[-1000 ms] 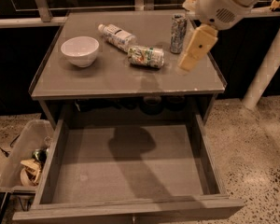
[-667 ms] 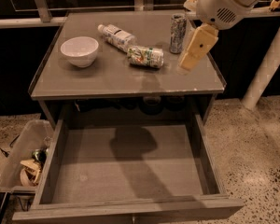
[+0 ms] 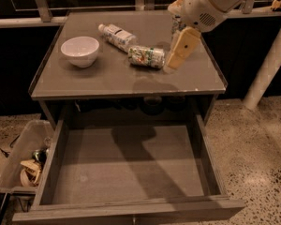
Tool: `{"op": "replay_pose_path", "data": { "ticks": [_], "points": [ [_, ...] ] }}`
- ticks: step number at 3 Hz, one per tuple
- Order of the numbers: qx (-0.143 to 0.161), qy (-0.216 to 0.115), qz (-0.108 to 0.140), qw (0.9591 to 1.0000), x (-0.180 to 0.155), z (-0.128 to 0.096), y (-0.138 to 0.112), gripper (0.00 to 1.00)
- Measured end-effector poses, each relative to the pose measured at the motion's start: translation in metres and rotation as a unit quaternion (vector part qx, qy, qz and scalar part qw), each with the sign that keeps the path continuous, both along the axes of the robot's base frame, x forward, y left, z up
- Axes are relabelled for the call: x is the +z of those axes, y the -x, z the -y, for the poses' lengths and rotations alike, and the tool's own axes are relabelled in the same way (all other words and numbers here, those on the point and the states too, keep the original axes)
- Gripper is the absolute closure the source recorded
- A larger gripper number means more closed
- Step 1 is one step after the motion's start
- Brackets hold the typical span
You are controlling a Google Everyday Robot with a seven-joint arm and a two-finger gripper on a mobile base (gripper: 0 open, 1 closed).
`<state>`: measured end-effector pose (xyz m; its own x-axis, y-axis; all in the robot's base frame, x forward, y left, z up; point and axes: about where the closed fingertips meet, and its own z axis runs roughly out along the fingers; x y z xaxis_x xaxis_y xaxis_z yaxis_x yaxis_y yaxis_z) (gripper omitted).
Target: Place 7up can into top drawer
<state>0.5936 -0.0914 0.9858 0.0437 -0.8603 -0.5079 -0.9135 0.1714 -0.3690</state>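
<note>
The 7up can (image 3: 146, 56) is lying on its side on the grey tabletop (image 3: 98, 81), showing its green-and-white printed wall; the logo is hard to make out. The gripper (image 3: 174, 62), a cream wedge-shaped block, is hanging just right of the can with its tip well above the tabletop. Whether it is open, closed or touching the can cannot be told. The arm is hiding most of a slim can (image 3: 175, 28) behind it. The top drawer (image 3: 131, 168) is standing pulled out below, with a flat grey bottom and low wooden sides, the frame cutting off its front. A clear plastic bottle (image 3: 116, 34) is lying beyond the can, and a round white bowl (image 3: 79, 50) is sitting to the left
</note>
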Motion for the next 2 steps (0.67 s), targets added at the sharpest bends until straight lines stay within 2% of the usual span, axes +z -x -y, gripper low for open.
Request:
{"op": "replay_pose_path", "data": {
  "ticks": [1, 2],
  "points": [
    [0.017, -0.035, -0.017, 0.9991, -0.033, -0.021, -0.046, 0.00],
    [0.021, -0.063, -0.039, 0.9970, -0.068, -0.037, -0.085, 0.00]
  ]
}}
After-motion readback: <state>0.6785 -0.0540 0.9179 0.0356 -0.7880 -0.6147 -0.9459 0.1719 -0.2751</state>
